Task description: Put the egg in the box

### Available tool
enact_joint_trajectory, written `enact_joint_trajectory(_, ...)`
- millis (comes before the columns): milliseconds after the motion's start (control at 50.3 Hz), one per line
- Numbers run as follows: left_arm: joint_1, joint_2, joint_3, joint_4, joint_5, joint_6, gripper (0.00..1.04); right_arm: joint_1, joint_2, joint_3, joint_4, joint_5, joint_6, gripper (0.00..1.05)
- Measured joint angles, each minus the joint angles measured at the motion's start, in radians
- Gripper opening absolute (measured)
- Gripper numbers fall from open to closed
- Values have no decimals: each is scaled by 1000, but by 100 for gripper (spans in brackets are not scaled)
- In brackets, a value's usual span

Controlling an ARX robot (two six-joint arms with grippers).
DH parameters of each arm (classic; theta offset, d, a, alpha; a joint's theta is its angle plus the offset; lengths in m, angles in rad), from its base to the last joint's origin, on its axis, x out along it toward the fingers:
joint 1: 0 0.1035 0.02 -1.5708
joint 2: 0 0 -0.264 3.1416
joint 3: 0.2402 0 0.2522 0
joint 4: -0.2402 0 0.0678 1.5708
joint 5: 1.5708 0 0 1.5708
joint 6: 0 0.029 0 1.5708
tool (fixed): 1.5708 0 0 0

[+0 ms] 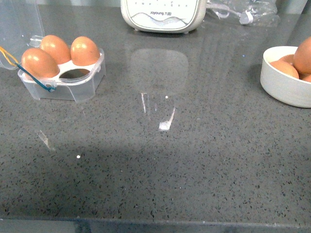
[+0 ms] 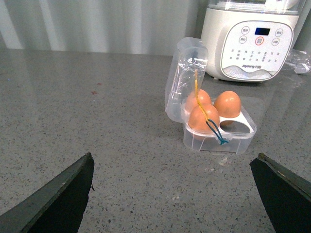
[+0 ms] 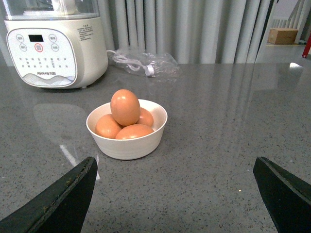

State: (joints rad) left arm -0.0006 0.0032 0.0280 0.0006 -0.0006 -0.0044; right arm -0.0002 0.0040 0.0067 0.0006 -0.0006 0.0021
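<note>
The clear box [image 1: 90, 85] stands at the far left of the grey counter with its lid up and three orange-brown eggs [image 1: 85, 50] in its white tray; one cup at its front right is bare. The box [image 2: 238, 141] also shows in the left wrist view, some way ahead of my open left gripper [image 2: 177, 194], which holds nothing. A round white bowl [image 3: 127, 145] with several eggs, the top egg [image 3: 125, 107] resting highest, sits ahead of my open right gripper [image 3: 177, 194]. Neither arm shows in the front view, where the bowl [image 1: 284, 86] is at the right edge.
A white kitchen appliance [image 1: 163, 14] stands at the back centre of the counter. A crumpled clear plastic bag [image 3: 146, 60] with a cable lies beside it. The counter's front edge [image 1: 155, 222] runs along the bottom of the front view.
</note>
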Motion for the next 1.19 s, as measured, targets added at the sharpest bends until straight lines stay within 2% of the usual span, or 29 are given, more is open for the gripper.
enact_joint_trajectory(1153,0,0,0,0,0,0,98,0,0,0,0,0,0,98)
enact_joint_trajectory(1192,0,0,0,0,0,0,98,10,14,8,-26,31,13,98)
